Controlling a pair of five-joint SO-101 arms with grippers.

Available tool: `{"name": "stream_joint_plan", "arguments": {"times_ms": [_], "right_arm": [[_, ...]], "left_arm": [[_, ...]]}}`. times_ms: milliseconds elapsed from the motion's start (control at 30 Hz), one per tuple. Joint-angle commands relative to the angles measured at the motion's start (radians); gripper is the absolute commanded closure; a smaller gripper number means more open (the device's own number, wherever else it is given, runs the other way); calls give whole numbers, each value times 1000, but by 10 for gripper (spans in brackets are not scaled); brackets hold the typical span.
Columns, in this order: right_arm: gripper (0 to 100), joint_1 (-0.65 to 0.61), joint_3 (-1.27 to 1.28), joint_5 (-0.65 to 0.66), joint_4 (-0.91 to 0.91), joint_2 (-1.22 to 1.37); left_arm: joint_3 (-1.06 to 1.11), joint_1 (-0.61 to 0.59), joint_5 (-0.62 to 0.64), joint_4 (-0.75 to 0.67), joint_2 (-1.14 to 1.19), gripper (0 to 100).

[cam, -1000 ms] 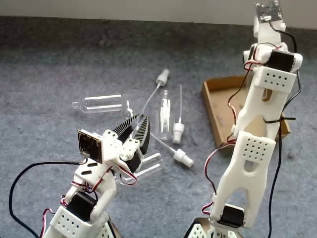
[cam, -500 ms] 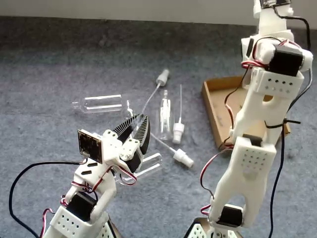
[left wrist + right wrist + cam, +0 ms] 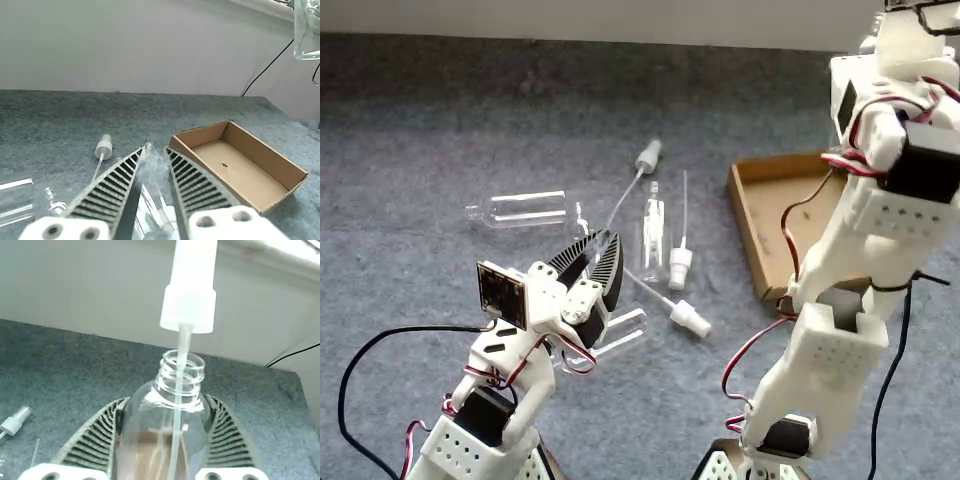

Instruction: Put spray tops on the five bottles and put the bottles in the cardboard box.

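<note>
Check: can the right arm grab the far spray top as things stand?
Probably not yet. The right gripper is shut on a bottle with an unseated top in its neck. The path to the far spray top looks free, but the bottle would need setting down first.

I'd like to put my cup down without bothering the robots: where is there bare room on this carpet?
Bare carpet runs along the far edge and left of the lying bottle. The cardboard box floor is bare too. Crowded: the middle, where spray tops, a small bottle and the left claw cluster.
</note>
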Motion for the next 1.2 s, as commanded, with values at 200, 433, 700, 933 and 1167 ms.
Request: {"name": "stream_joint_plan", "arguments": {"times_ms": [200, 433, 700, 933, 1167], "right_arm": [[928, -13, -150, -58, 18, -265], [928, -13, -150, -68, 18, -372], [928, -13, -150, -68, 19, -521], [928, -10, -147, -68, 19, -576], [929, -8, -148, -68, 19, -619]], "left_arm": [[19, -10, -3, 5, -2, 994], [19, -8, -3, 6, -2, 994], [19, -8, -3, 6, -2, 994], [19, -8, -3, 6, -2, 994], [19, -7, -3, 6, -2, 994]]}}
